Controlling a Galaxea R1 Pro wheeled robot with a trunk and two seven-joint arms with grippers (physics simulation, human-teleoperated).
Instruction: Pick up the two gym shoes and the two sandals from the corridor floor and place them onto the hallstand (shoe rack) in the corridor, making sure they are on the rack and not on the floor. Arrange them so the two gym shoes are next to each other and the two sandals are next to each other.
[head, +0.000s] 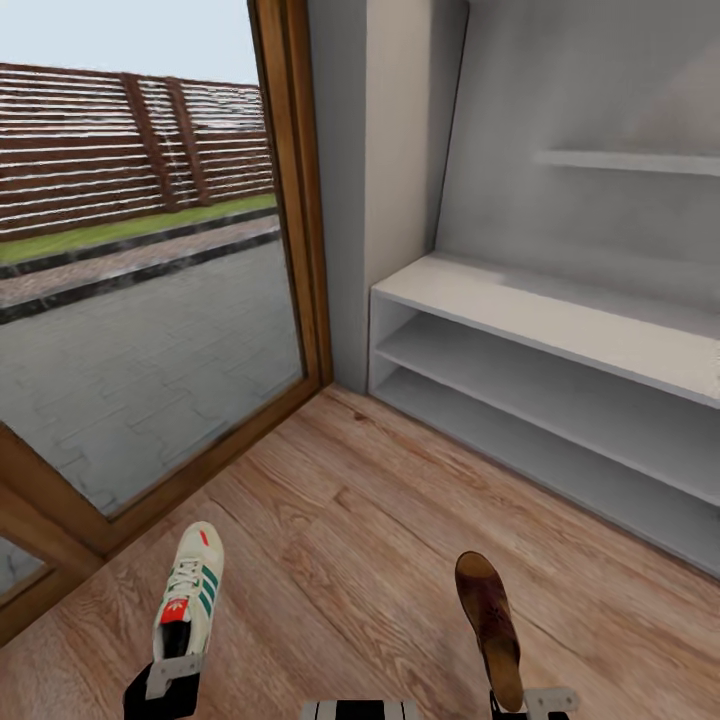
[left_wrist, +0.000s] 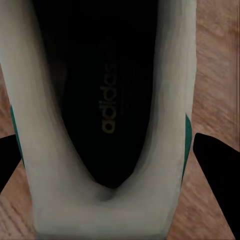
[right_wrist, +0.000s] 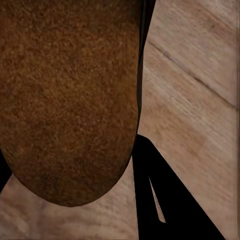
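The left gripper (head: 172, 678) is clamping the heel of a gym shoe (head: 189, 594), holding it with the toe pointing away from the robot, toward the hallstand. In the left wrist view the dark fingers (left_wrist: 216, 175) are pressing against both sides of the gym shoe (left_wrist: 107, 120), whose black insole and cream walls are facing the camera.

The right gripper (head: 530, 702) is gripping the near end of a brown sandal (head: 488, 620), which is likewise pointing toward the hallstand, to the right of the gym shoe and well apart from it. In the right wrist view the sandal (right_wrist: 67, 95) is showing a rough brown surface, with one dark finger (right_wrist: 160, 195) lying beside its rounded end.

Beneath both shoes the corridor floor (head: 370, 530) is stretching toward the hallstand (head: 560, 390), which is standing against the far wall with its bench top and two open shelves bare. A floating shelf (head: 630, 160) is hanging above the hallstand. A wood-framed glass door (head: 150, 260) is standing left of it.
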